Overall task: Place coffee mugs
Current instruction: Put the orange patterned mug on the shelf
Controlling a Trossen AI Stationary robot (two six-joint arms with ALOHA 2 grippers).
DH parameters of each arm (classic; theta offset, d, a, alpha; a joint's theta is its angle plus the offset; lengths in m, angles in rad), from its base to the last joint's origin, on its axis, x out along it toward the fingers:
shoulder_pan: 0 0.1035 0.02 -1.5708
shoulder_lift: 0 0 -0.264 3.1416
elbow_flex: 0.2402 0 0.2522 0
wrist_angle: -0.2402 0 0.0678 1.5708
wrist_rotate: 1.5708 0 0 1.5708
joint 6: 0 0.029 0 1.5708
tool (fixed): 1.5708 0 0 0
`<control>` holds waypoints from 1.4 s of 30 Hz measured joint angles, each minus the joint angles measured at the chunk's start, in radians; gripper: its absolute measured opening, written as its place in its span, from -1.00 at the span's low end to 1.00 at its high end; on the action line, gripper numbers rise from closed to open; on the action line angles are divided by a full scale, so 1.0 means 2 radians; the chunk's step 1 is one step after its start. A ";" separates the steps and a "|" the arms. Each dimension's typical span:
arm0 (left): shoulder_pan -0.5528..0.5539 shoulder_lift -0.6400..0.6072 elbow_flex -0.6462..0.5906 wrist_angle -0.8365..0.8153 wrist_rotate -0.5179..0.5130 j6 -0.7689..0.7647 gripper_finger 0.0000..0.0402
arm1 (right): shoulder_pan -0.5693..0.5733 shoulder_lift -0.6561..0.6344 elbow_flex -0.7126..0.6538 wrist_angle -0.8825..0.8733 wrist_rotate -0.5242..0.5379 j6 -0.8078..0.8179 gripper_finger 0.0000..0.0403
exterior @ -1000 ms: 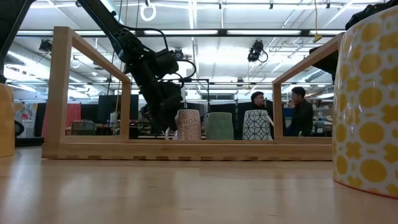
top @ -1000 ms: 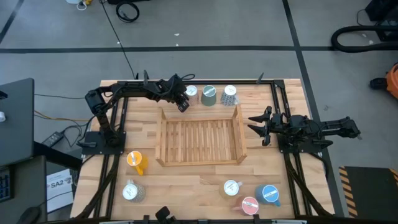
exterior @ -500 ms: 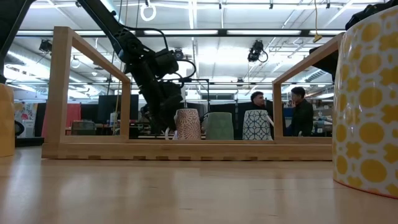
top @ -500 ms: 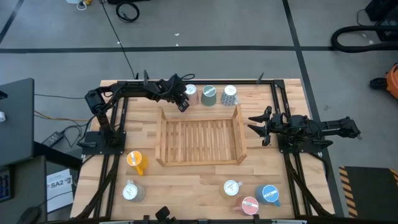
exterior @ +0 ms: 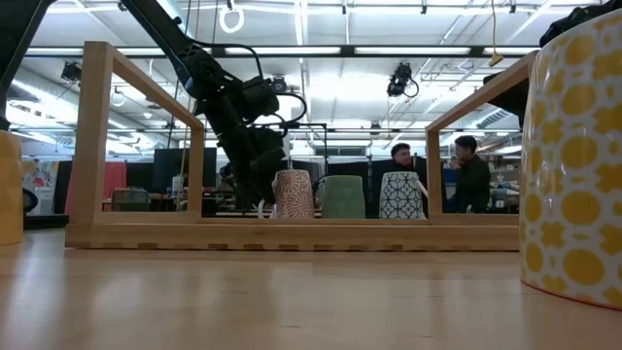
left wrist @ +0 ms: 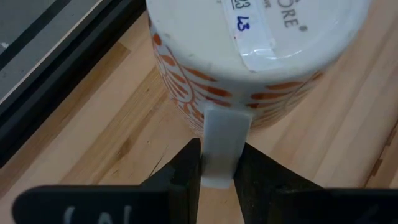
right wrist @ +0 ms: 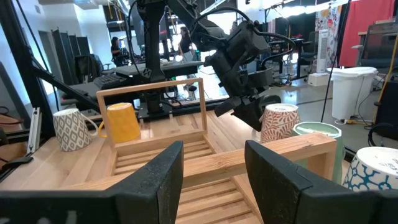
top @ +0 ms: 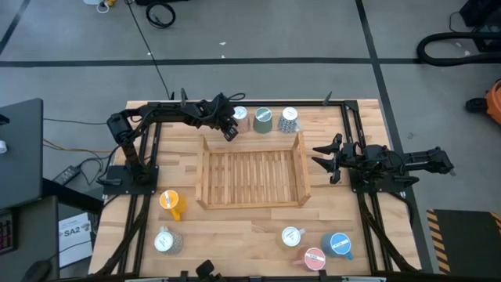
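Three coffee mugs stand upside down in a row at the table's far edge: an orange-patterned mug point(top: 239, 116), a green mug point(top: 263, 120) and a dark-patterned white mug point(top: 289, 119). My left gripper point(top: 230, 130) is shut on the orange-patterned mug point(left wrist: 249, 56), whose labelled base faces up. My right gripper point(top: 325, 159) waits open and level at the table's right side, holding nothing. Several more mugs stand along the near edge, among them an orange mug point(top: 171, 202) and a blue mug point(top: 338, 245). My left gripper pinches the orange-patterned mug's pale handle point(left wrist: 221, 146) between its two fingers point(left wrist: 186, 168). The fingers come slanting down from the table's left. The mug stands upside down with its rim on the table beyond the tray.
A slatted wooden tray point(top: 205, 176) with raised sides lies in the middle of the table, just near of the three mugs. Black frame rails point(top: 351, 117) run along the table's edges. In the low view, people stand in the room beyond point(exterior: 471, 175).
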 joint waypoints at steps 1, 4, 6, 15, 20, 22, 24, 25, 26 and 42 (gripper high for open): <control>0.000 0.000 0.000 0.000 0.000 0.001 -0.59 | 0.000 0.000 0.000 0.000 0.000 0.000 -0.12; -0.002 0.000 0.000 0.000 0.000 0.001 -0.59 | 0.000 0.000 0.000 0.000 0.000 0.000 -0.12; -0.002 0.000 0.000 0.000 0.000 0.002 -0.59 | 0.000 0.000 0.000 0.000 0.000 0.000 -0.12; -0.013 -0.001 0.000 -0.005 0.002 0.004 -0.59 | 0.000 0.000 0.000 0.000 0.000 0.000 -0.12; -0.022 -0.001 0.000 -0.005 0.002 0.003 -0.59 | 0.000 0.000 0.000 0.000 0.000 0.000 -0.12; -0.024 -0.001 0.000 -0.005 0.002 0.003 -0.59 | 0.000 0.000 0.000 0.000 0.000 0.000 -0.12; -0.025 -0.003 0.000 -0.007 0.002 0.003 -0.59 | 0.000 0.000 0.000 0.000 0.000 0.000 -0.12; -0.025 -0.005 0.000 -0.010 0.003 0.003 -0.59 | 0.000 0.000 0.000 0.000 0.000 0.000 -0.12; -0.025 -0.007 -0.001 -0.013 0.003 0.003 -0.59 | 0.000 0.000 0.000 0.000 0.000 0.000 -0.12; -0.044 -0.042 -0.001 -0.050 -0.002 0.002 -0.59 | 0.000 0.000 0.000 0.000 0.000 0.000 -0.12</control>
